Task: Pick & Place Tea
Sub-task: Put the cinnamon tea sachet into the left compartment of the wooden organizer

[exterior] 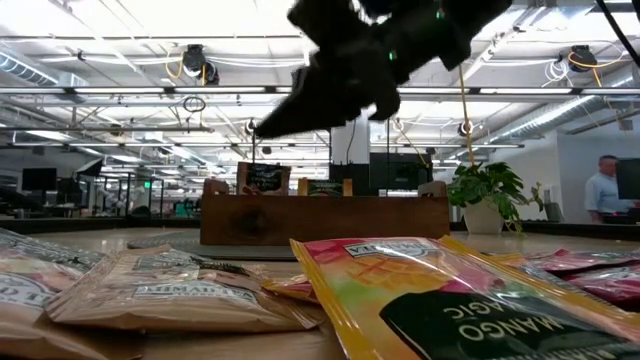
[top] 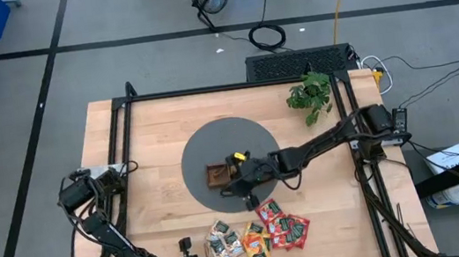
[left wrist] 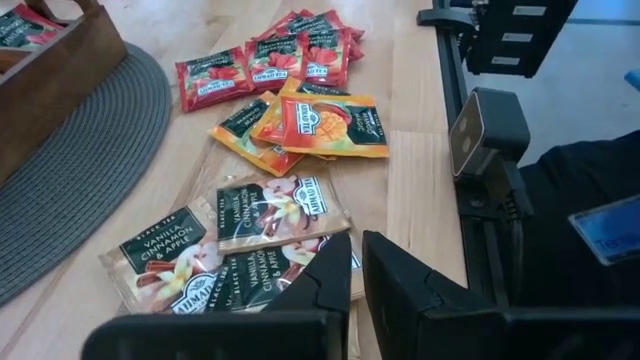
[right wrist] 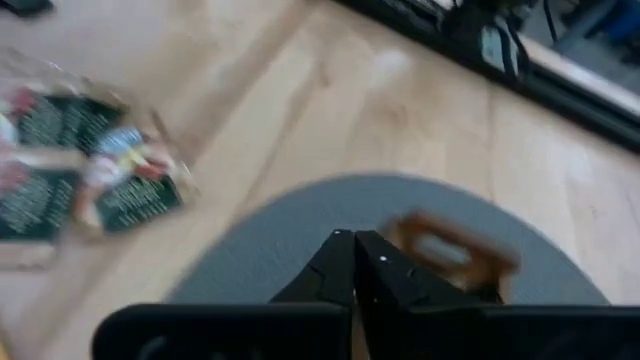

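The right gripper (top: 243, 186) is hanging over the round grey mat (top: 201, 145), its jaws clenched together with nothing visible between them, just beside the brown wooden tray (top: 216, 175) that is sitting on the mat. The tea sachets (top: 257, 234) are lying in a loose spread on the bare wood of the table (top: 149, 121) just off the mat's near edge, close to the table's front edge. Counted from the left wrist view, about 4 red sachets (left wrist: 268, 62) are overlapping farthest from the left gripper, 2 or 3 orange-yellow ones (left wrist: 322, 124) are sitting beside them, and about 4 dark-labelled vanilla ones (left wrist: 250, 235) are piled nearest the left gripper (left wrist: 356, 270); overlaps are keeping the tally uncertain. At least 2 more sachets are standing inside the tray, as the low view shows. The left gripper is waiting at the table's front edge beside the vanilla pile, its jaws nearly together and gripping nothing. Open wood is stretching on the mat's left and far sides, with 1 potted plant (top: 311, 95) standing well apart from the mat toward the far right corner.
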